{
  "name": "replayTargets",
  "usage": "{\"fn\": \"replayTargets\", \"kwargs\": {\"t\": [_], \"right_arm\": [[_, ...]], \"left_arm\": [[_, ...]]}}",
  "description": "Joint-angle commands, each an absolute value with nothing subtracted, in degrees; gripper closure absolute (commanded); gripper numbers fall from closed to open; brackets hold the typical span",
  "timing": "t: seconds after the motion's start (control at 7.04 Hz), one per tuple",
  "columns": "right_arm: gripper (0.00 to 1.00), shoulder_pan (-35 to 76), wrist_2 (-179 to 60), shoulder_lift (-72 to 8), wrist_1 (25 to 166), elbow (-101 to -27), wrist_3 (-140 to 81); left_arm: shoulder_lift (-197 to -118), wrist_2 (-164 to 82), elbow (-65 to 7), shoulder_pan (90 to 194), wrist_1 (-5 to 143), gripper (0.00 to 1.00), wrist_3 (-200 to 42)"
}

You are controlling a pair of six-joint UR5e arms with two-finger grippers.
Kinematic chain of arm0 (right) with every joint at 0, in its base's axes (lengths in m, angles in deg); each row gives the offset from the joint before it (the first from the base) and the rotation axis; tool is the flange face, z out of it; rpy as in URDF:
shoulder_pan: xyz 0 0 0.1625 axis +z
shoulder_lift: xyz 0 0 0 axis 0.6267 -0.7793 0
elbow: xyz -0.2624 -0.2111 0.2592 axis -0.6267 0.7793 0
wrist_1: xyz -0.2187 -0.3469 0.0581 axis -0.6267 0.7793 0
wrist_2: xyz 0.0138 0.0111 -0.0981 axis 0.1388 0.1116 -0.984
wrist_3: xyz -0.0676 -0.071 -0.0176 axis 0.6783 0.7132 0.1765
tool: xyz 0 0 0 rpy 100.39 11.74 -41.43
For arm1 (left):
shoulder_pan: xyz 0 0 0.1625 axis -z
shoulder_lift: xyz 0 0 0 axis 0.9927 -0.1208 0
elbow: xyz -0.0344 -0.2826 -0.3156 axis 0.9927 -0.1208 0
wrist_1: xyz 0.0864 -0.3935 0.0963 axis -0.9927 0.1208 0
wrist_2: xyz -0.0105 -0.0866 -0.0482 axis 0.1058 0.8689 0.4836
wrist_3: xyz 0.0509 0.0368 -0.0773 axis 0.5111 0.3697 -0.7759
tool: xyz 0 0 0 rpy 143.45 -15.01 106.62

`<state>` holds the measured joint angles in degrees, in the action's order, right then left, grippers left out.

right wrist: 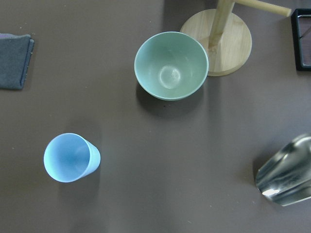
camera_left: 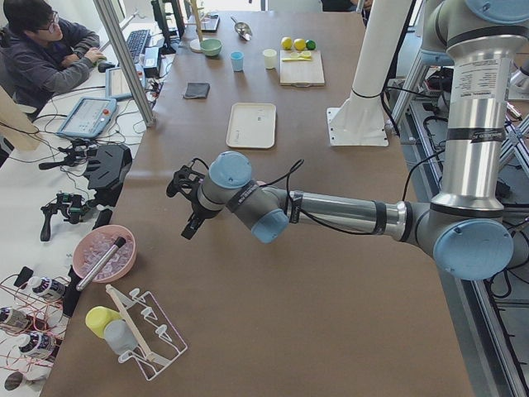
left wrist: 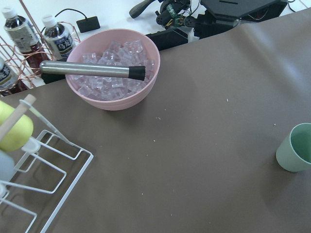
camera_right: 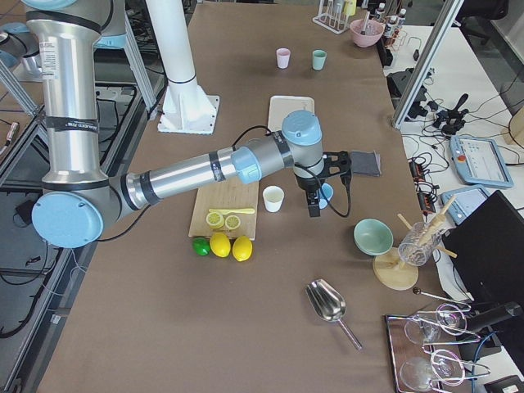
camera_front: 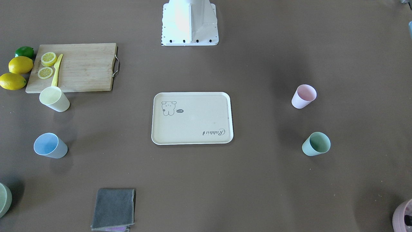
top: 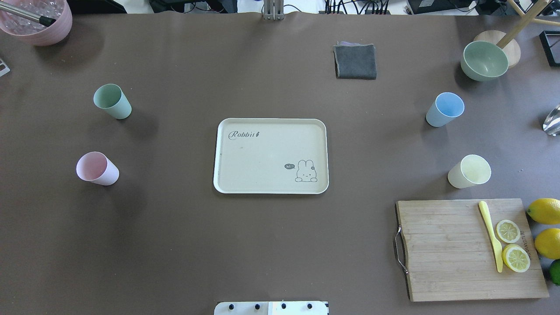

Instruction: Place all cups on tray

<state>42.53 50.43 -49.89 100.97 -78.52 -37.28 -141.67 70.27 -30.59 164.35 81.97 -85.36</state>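
Note:
The cream tray point(top: 262, 162) lies at the table's middle with nothing on it. Left of it in the overhead view stand the green cup point(top: 112, 101) and the pink cup point(top: 97, 169). To its right stand the blue cup point(top: 445, 109) and the yellow cup point(top: 469, 171). All are upright. My left gripper point(camera_left: 183, 207) hovers over the table's left end, and its wrist view catches the green cup point(left wrist: 296, 154) at the right edge. My right gripper point(camera_right: 327, 184) hangs over the table's right end. Both grippers are open.
A wooden cutting board point(top: 455, 258) with lemon slices and a yellow knife sits near the yellow cup, with whole lemons beside it. A sage bowl point(top: 484, 60), a grey cloth point(top: 355, 61) and a pink pot of ice point(top: 37, 22) line the far side, and a metal scoop point(right wrist: 286, 177) lies at the right end.

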Motion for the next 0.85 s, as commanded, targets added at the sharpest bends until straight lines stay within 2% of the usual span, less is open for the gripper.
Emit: {"fn": "replayTargets", "kwargs": {"t": [0.0, 0.28, 0.43, 0.71], "right_arm": [[0.00, 37.2, 47.4, -44.6, 101.0, -76.1, -41.3], [0.00, 34.1, 46.4, -42.5, 100.9, -74.6, -44.6], [0.00, 34.0, 46.4, -42.5, 100.9, -74.6, -44.6], [0.00, 34.0, 46.3, -42.5, 100.9, -74.6, -44.6]], "left_arm": [[-151.4, 70.5, -23.7, 155.4, 81.0, 0.01, -94.2], [-157.4, 70.0, -19.3, 148.4, 81.0, 0.02, -104.6], [-158.9, 70.0, -17.5, 148.1, 81.0, 0.03, -104.5], [-159.0, 69.9, -15.0, 146.0, 82.0, 0.27, -103.7]]}}
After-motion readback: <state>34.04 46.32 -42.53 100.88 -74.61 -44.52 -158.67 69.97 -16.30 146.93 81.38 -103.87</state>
